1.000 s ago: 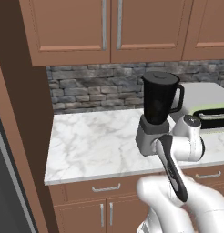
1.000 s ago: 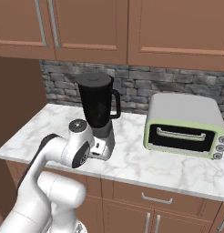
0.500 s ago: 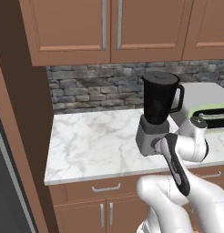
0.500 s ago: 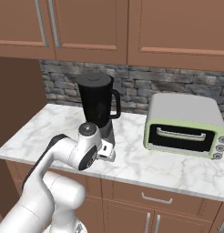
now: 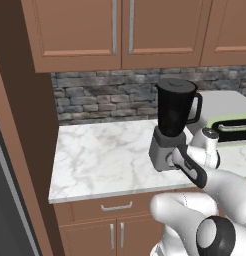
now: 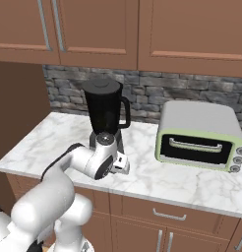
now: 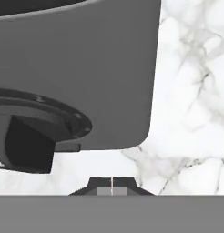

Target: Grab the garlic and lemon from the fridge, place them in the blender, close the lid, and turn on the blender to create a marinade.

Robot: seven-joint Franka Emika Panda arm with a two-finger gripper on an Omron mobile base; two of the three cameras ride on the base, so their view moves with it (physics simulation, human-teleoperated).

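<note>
— What's in front of you right now?

— One blender (image 6: pixel 105 115), standing upright on the marble counter (image 5: pixel 105 155), its long axis straight up. Black jar on a grey square base (image 5: pixel 162 152), and the dark lid (image 6: pixel 100 85) sits flat on top of the jar. One side handle (image 6: pixel 125 112), pointing toward the toaster oven (image 6: pixel 200 135) in the right base view.

— And the dial?

— One round dial (image 7: pixel 38 125), close up in my hand view, on the grey face of the base, with a dark knob grip (image 7: pixel 27 150) sticking out of it. I can't read any marking, brand or writing on it, or anywhere else here.

— Where's your claw?

— My gripper (image 7: pixel 112 185) is low at the front of the blender base, just beside the dial. The two fingertips are pressed together, nothing between them. From the right base view my hand (image 6: pixel 118 164) is right up against the base's front; I can't tell whether it touches.

— What else is around?

— One pale green toaster oven beside the blender, with one handle bar across its dark door. Stone backsplash (image 5: pixel 110 97) behind, brown wooden cabinets (image 6: pixel 93 29) above, a drawer (image 5: pixel 115 206) with one metal pull under the counter edge.
</note>
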